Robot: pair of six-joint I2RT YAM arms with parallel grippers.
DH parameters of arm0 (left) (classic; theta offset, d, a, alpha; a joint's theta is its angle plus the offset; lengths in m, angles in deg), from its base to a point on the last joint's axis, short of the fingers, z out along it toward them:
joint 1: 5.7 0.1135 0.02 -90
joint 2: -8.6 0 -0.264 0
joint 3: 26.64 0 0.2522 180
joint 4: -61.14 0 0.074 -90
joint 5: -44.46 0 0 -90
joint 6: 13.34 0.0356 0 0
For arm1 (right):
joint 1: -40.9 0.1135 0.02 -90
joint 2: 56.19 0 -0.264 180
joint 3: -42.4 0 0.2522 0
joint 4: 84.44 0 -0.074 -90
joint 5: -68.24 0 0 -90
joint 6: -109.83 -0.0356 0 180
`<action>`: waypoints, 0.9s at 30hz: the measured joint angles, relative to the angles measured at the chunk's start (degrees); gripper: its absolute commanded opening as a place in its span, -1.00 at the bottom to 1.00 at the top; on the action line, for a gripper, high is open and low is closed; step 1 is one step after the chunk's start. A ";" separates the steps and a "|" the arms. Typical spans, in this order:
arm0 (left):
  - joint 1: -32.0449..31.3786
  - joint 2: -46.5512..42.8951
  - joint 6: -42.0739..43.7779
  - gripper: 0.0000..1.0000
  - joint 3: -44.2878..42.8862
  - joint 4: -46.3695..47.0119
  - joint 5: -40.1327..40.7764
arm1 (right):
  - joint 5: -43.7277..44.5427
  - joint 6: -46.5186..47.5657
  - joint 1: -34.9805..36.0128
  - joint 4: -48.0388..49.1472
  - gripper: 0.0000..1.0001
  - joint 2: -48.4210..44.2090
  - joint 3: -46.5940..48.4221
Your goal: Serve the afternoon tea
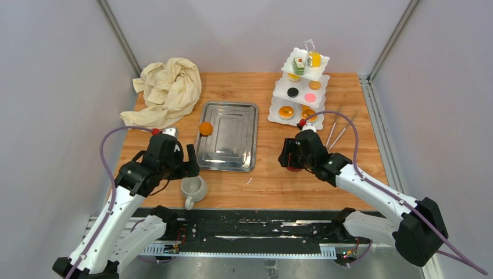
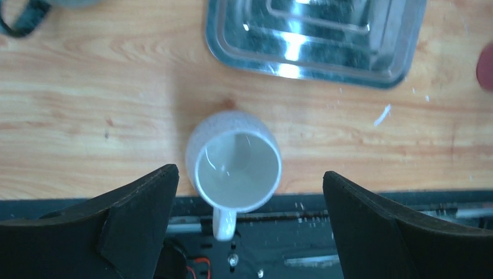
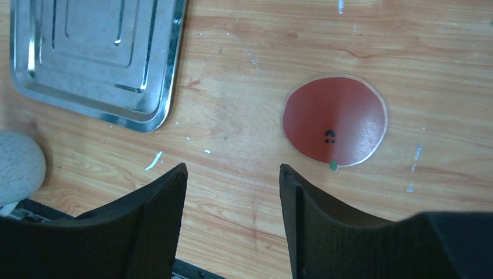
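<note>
A pale grey speckled mug (image 1: 193, 189) stands upright at the table's near edge, handle toward me. In the left wrist view the mug (image 2: 235, 165) sits just ahead of and between my open fingers, untouched. My left gripper (image 1: 189, 160) (image 2: 250, 172) hovers over it. My right gripper (image 1: 289, 157) (image 3: 232, 167) is open and empty above a red disc. The white three-tier stand (image 1: 299, 87) at the back right holds orange, pink, black and green-layered cakes. One orange cake (image 1: 205, 128) lies on the steel tray. The second mug is partly in view.
The shiny steel tray (image 1: 227, 136) (image 2: 314, 35) (image 3: 93, 52) lies mid-table. A cream cloth (image 1: 168, 87) is bunched at the back left. A red disc (image 3: 335, 121) lies on the wood under my right gripper. Thin utensils (image 1: 337, 131) lie right of the stand.
</note>
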 measured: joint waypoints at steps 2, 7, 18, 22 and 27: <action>-2.91 -1.18 -1.99 0.97 0.00 -2.86 0.24 | 1.33 -0.17 0.02 -0.68 0.18 -0.15 0.00; -11.56 -1.42 -7.08 0.96 0.55 -8.41 1.07 | 3.91 0.00 0.02 -1.51 0.18 -0.37 0.11; -27.12 4.24 -17.90 0.84 6.91 -13.27 4.74 | 6.23 0.33 0.02 -3.21 0.18 -0.35 0.96; -27.28 4.26 -19.85 0.67 8.92 -13.60 6.58 | 7.17 0.66 0.02 -3.41 0.17 -0.35 0.96; -27.41 4.63 -19.71 0.44 10.54 -11.87 6.45 | 8.09 1.84 0.02 -3.89 0.16 0.17 1.51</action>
